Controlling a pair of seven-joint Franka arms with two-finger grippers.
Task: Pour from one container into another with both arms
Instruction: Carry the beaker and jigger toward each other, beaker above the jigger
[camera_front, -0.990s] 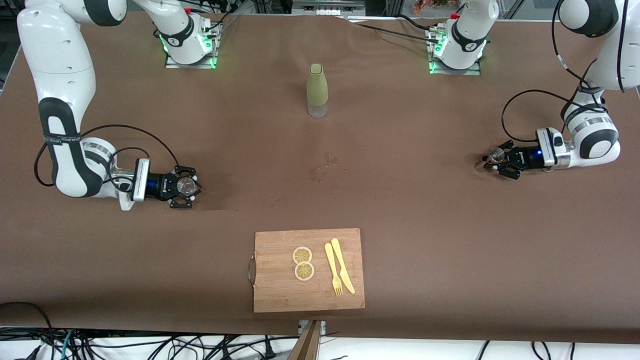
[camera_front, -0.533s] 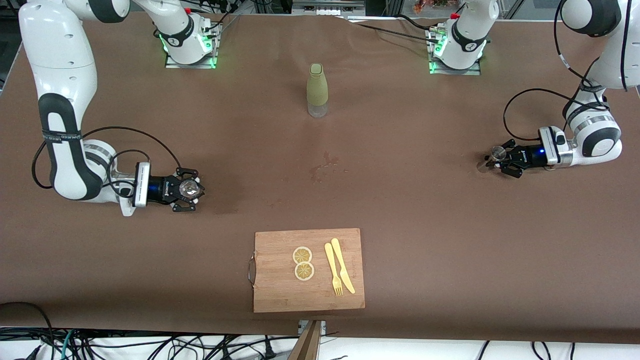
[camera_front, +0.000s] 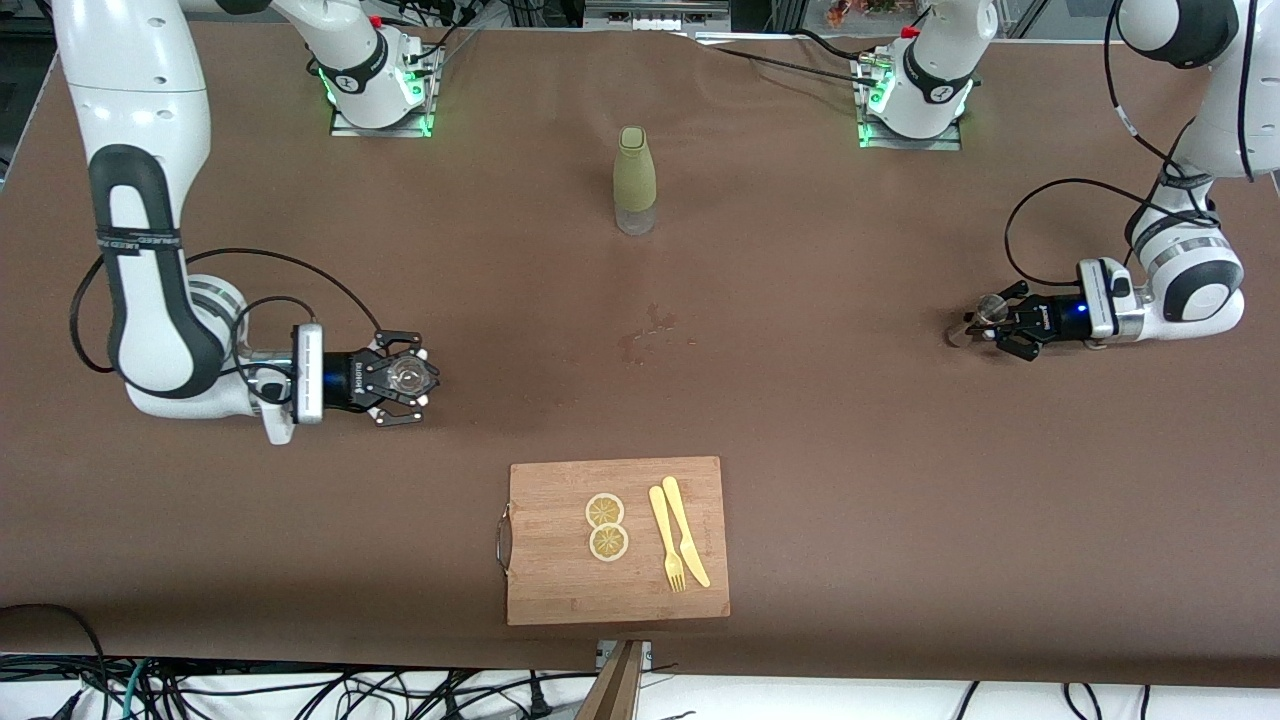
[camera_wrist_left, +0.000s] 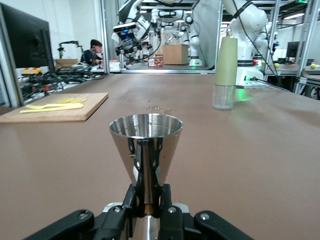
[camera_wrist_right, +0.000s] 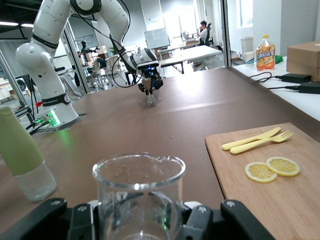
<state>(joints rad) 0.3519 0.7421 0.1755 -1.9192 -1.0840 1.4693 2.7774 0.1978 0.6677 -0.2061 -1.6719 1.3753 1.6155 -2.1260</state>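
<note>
A clear glass beaker (camera_front: 406, 376) with a pour lip is held upright well above the table toward the right arm's end, and my right gripper (camera_front: 408, 379) is shut on it. In the right wrist view the beaker (camera_wrist_right: 138, 192) fills the space between the fingers of that gripper (camera_wrist_right: 138, 220) and looks empty. My left gripper (camera_front: 986, 319) is shut on a steel jigger (camera_front: 990, 306) low over the table toward the left arm's end. In the left wrist view this gripper (camera_wrist_left: 148, 200) pinches the narrow waist of the jigger (camera_wrist_left: 145, 142), which stands upright.
A pale green bottle (camera_front: 634, 180) stands at mid-table near the arms' bases. A wooden cutting board (camera_front: 560, 585) with two lemon slices (camera_front: 606, 526), a yellow fork (camera_front: 666, 540) and a yellow knife (camera_front: 686, 530) lies near the front camera. Dark spots (camera_front: 650, 333) mark the mid-table cloth.
The right arm has carried the beaker toward the middle of the table. The left gripper with the jigger has barely shifted.
</note>
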